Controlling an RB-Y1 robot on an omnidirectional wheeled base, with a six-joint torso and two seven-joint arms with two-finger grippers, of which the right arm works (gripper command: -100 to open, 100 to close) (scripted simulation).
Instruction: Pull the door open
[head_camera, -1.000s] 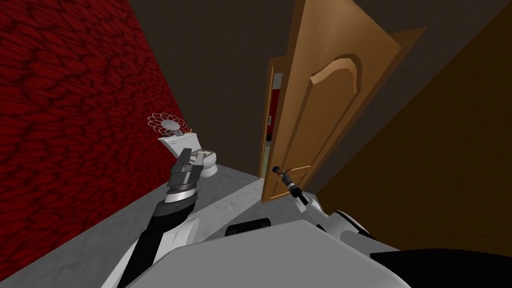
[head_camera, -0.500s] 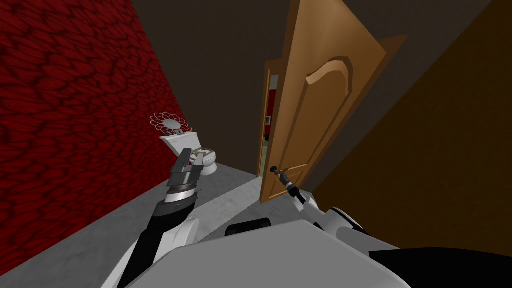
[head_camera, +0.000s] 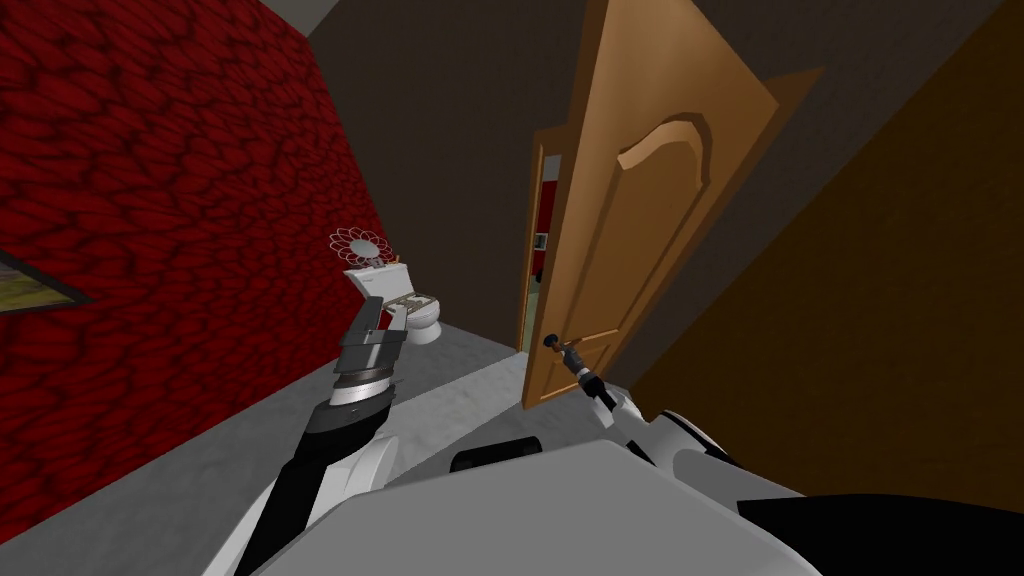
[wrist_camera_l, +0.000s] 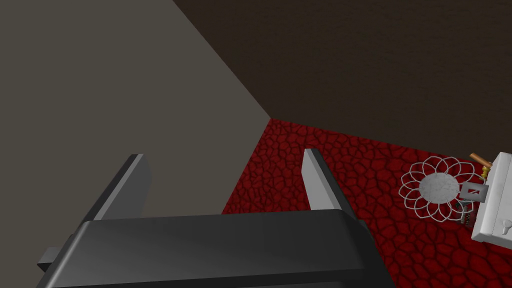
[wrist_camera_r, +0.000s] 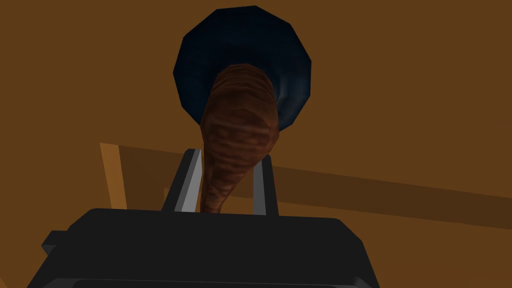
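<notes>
A brown panelled door (head_camera: 640, 200) stands partly open, swung toward me, with a narrow gap at its left edge. Its reddish-brown handle (wrist_camera_r: 237, 135) juts from a dark blue round plate (wrist_camera_r: 195, 65). My right gripper (wrist_camera_r: 222, 172) is shut on the handle, its two fingers pressing the handle's sides. In the head view the right gripper (head_camera: 566, 352) meets the door low down, at the dark plate (head_camera: 549, 341). My left gripper (wrist_camera_l: 225, 180) is open and holds nothing; in the head view the left gripper (head_camera: 378, 322) is raised in front of the toilet.
A white toilet (head_camera: 400, 300) stands against the red patterned wall (head_camera: 150, 220), with a wire flower ornament (head_camera: 360, 245) above it. A dark brown wall (head_camera: 880, 330) runs along my right, close to the door. Grey floor (head_camera: 200, 470) lies to my left.
The whole head view has shifted: toilet and red wall slid right, and a picture frame's corner has come in at the left edge. My right gripper stays shut on the handle; the door's angle looks much the same.
</notes>
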